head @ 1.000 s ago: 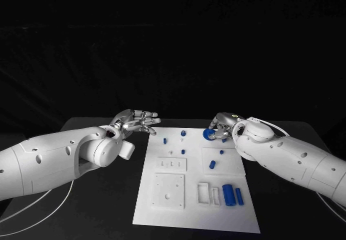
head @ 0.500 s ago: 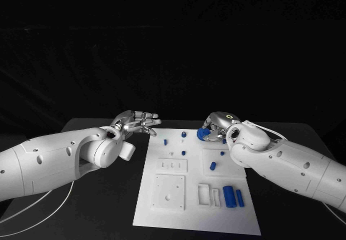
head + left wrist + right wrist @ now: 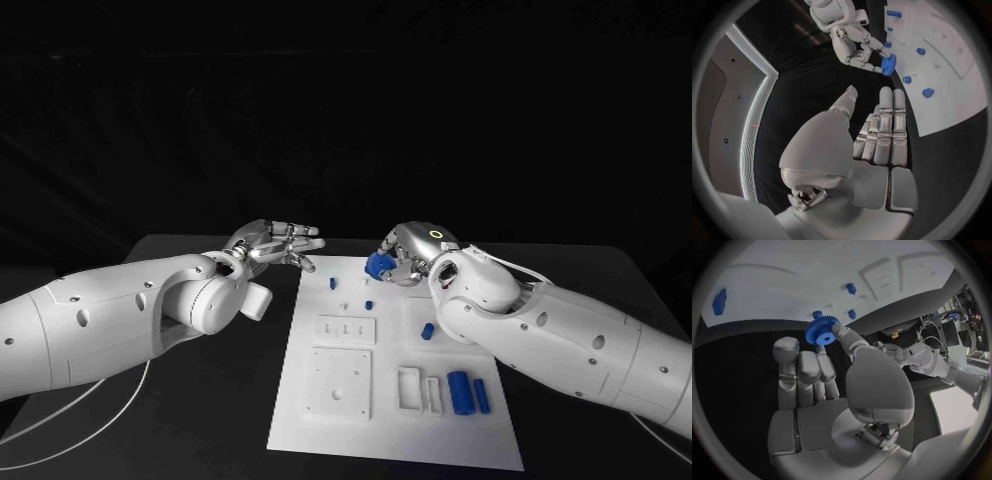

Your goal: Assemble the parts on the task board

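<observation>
the right hand point(image 3: 404, 256) pinches a small blue gear point(image 3: 822, 332) at its fingertips, held above the far end of the white task board point(image 3: 339, 440), near the middle of its width. in the right wrist view the gear shows a toothed rim and a round hub, with the thumb on one side and a finger on the other, the other fingers curled beside it.

the gear looks like hard moulded plastic: light, stiff, not likely to crush, but smooth enough to twist or slip out of a two-point pinch. the teeth give some bite, so a hold across the rim seems the sound one, leaving the hub and bore free to go down over a peg. it probably wants to be kept level as it is lowered, since a tilted bore would jam.

the left hand point(image 3: 274, 243) holds nothing, its fingers straight and close together, hovering over the black worktop point(image 3: 188, 400) just beside the board's far left corner.

other blue parts stay on the board: small pegs point(image 3: 369, 303) near the far end, a short block point(image 3: 427, 329) further in, and a cylinder point(image 3: 459, 391) near the front.
</observation>
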Controlling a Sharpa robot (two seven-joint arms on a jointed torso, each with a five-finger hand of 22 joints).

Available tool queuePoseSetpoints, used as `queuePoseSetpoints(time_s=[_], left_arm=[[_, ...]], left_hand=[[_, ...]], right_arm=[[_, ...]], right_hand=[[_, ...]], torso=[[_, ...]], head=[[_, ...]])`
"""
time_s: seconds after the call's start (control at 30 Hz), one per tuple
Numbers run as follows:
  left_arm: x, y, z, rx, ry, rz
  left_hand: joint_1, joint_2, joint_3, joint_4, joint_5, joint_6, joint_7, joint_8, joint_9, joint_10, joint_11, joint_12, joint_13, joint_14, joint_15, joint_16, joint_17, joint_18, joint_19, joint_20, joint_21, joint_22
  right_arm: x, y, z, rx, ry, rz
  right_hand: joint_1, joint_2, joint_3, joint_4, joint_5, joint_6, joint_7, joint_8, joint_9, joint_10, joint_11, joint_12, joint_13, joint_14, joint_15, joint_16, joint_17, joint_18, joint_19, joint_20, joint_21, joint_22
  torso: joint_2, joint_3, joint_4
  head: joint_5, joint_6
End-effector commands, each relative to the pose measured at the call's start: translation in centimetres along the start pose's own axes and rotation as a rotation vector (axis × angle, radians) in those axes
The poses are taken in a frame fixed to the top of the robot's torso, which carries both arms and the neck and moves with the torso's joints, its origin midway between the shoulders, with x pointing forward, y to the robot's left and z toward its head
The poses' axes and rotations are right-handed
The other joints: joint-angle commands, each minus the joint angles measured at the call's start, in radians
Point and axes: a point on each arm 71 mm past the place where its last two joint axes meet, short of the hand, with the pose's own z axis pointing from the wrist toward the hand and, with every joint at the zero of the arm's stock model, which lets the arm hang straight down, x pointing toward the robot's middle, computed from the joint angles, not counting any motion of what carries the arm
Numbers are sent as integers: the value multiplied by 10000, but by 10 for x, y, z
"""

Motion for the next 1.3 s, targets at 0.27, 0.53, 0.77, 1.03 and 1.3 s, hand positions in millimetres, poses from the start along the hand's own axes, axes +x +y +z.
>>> queuePoseSetpoints(time_s=[0.27,0.53,0.77,1.03,1.3], left_arm=[[4,-4,1,134,168,43],[6,-4,2,136,204,39],[7,-4,3,137,244,36],[10,-4,4,129,306,31],[11,-4,6,121,354,29]], left_hand=[[83,66,16,-68,65,-48,12,-2,-9,-76,-19,42,15,73,1,-47,-9,133,-98,-13,79,24],[83,66,16,-68,65,-48,12,-2,-9,-76,-19,42,15,73,1,-47,-9,133,-98,-13,79,24],[83,66,16,-68,65,-48,12,-2,-9,-76,-19,42,15,73,1,-47,-9,133,-98,-13,79,24],[73,70,12,-71,66,-61,13,-3,-10,-81,-18,42,15,75,1,-46,-8,134,-99,-13,86,28],[63,74,8,-74,68,-73,15,-3,-10,-86,-17,42,15,77,2,-46,-7,135,-100,-12,93,31]], right_arm=[[17,16,5,-323,-21,-129],[34,21,10,-420,272,-129],[43,22,15,-378,432,-174],[52,19,20,-192,551,-210],[56,16,22,-36,505,-185]], right_hand=[[-8,-87,32,55,13,78,7,-26,-1,-4,-62,-56,-29,10,-75,-84,-38,97,518,-43,11,769],[2,-77,-49,83,42,60,11,-27,-3,-3,-59,-51,-24,15,-75,-82,-36,98,521,-45,-5,764],[20,-65,-193,133,79,32,14,-19,-5,-13,-56,-68,-36,16,-68,-111,-66,100,518,-41,-38,757],[0,-80,-247,169,74,-3,19,-26,-11,-33,-49,-89,-49,4,-64,-137,-90,96,512,-32,-71,751],[10,-64,-323,235,3,-49,31,-27,-13,-63,-41,-137,-85,1,-61,-163,-112,98,512,-31,-119,742]], torso=[[7,3,34],[7,6,9],[2,0,32],[6,4,5],[-2,8,15]], head=[[6,-33],[16,-27],[14,-40],[-13,-30],[-1,-60]])
